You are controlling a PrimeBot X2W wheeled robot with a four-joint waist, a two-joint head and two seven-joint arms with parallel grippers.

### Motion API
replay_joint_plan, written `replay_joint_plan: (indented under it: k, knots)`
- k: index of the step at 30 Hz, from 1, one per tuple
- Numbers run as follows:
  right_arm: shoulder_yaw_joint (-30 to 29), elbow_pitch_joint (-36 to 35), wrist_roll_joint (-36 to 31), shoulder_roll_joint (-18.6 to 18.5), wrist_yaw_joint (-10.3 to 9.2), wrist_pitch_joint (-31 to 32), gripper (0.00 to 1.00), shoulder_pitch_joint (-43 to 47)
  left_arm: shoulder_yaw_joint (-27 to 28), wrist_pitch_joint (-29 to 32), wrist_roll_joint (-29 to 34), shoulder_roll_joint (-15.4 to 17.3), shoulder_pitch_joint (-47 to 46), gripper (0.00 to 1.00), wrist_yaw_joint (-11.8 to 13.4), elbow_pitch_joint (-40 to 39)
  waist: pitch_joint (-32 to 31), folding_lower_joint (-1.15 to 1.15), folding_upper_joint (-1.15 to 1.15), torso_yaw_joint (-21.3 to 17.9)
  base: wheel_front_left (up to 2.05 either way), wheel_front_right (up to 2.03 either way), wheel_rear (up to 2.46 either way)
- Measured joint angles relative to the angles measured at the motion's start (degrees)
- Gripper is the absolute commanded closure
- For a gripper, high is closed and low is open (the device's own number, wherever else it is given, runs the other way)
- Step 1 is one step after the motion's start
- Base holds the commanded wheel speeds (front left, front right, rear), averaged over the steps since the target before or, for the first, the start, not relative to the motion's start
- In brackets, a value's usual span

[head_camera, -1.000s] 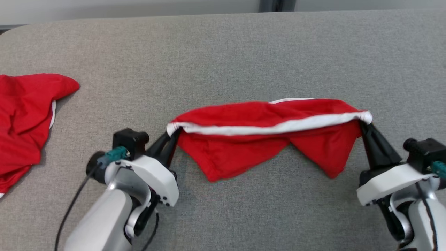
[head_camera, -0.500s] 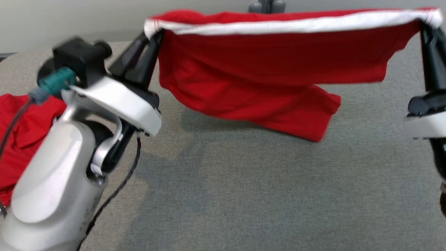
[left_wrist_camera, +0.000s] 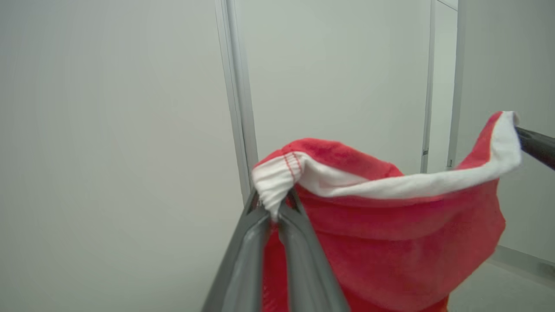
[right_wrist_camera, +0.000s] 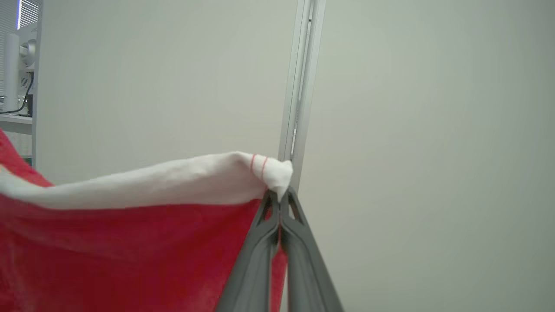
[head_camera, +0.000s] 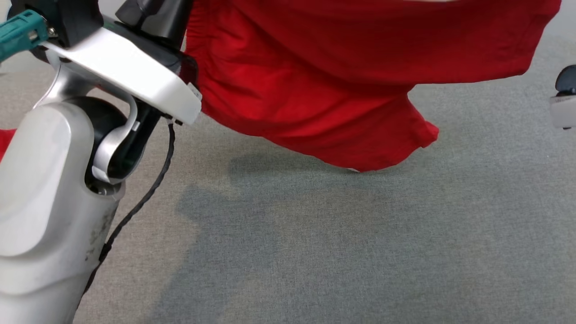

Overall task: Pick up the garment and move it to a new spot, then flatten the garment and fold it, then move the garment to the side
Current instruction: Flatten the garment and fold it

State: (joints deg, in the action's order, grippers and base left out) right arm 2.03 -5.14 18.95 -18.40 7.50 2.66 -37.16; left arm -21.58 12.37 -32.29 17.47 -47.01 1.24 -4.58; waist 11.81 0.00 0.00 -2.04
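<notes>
The garment (head_camera: pixel 324 72), red with a white band (left_wrist_camera: pixel 403 184), hangs stretched between my two grippers above the grey table (head_camera: pixel 315 247). In the left wrist view, my left gripper (left_wrist_camera: pixel 274 209) is shut on one bunched end of the white band. My right gripper (right_wrist_camera: pixel 280 198) is shut on the other end, its dark finger (left_wrist_camera: pixel 537 148) reaching in from the right. The garment's lowest corner (head_camera: pixel 364 164) dangles just above the table or brushes it; I cannot tell which. My left arm (head_camera: pixel 58 180) rises large at the left, and the fingertips sit above the head view's top edge.
A sliver of another red cloth (head_camera: pixel 3 140) peeks out behind my left arm at the left edge. A piece of my right wrist (head_camera: pixel 564 105) shows at the right edge. Pale walls and a vertical metal frame (right_wrist_camera: pixel 299 86) stand beyond the table.
Both grippers have gone up with the garment, which lay sagging low over the table and now hangs stretched high. The head view has shifted too.
</notes>
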Motion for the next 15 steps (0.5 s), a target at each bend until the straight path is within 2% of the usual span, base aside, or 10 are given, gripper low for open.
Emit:
replay_joint_plan:
  k: [7,15]
  knots:
    - [2.90,6.50,4.52,-2.13,-0.01,-1.14,1.00,-8.51,0.44,-1.97,0.04,-1.51,-7.11,1.00,-1.10,5.88,4.74,0.00,0.00,-0.03,0.00,0.00,0.00]
    - [9.54,19.89,7.21,-2.07,-0.01,-5.04,1.00,-27.01,0.88,-8.92,1.24,-5.61,-22.60,1.00,-3.78,22.16,12.13,0.00,0.00,-0.10,0.00,0.00,0.00]
